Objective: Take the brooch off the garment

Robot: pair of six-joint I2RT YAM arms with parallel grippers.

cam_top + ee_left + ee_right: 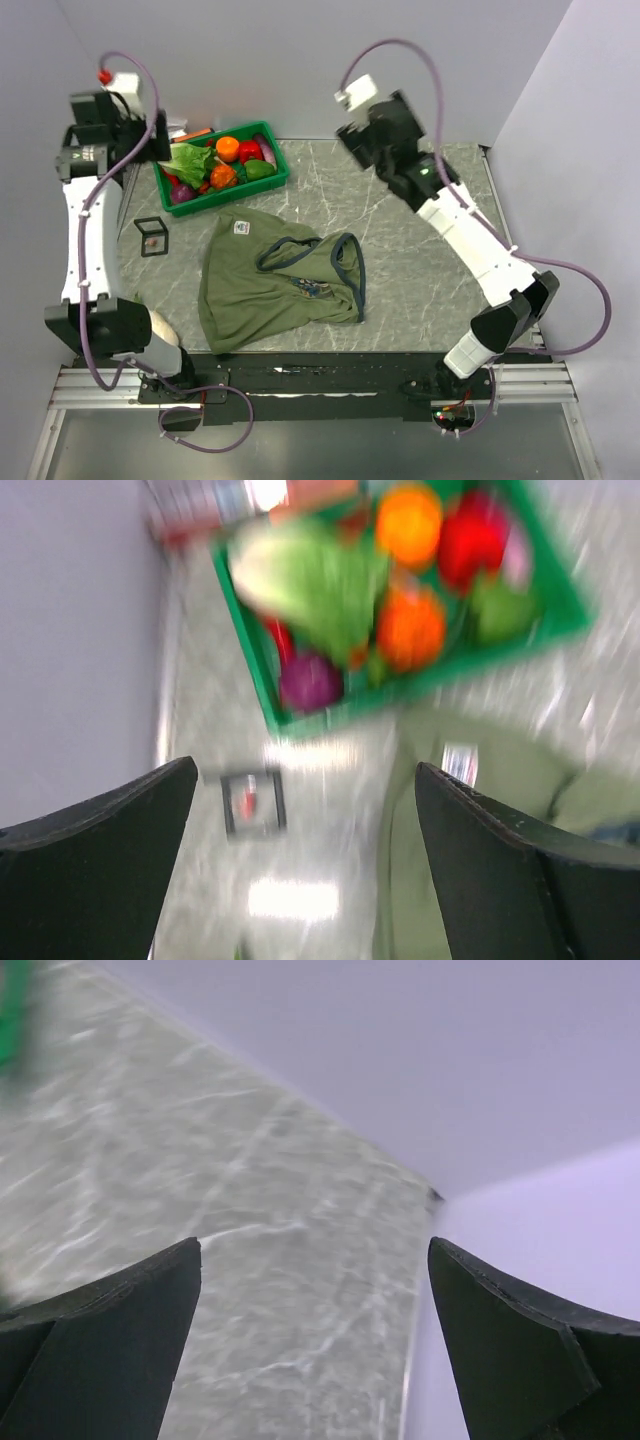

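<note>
Plenty of open table on the right, bare marble from the shirt out to the right wall. The left side is tighter: a bin of veg sits at the back-left edge, a small black frame lies in front of it near the left wall, and the shirt is just beside that. The brooch lies inside the frame, off the shirt. Both arms are up high at the back. The left gripper is spread wide with nothing in it, over the bin and frame. The right gripper is also wide and empty, over the bare back-right corner. The left wrist view is smeared, so the brooch is only a red blob there. The shirt's print is mostly buried in folds
</note>
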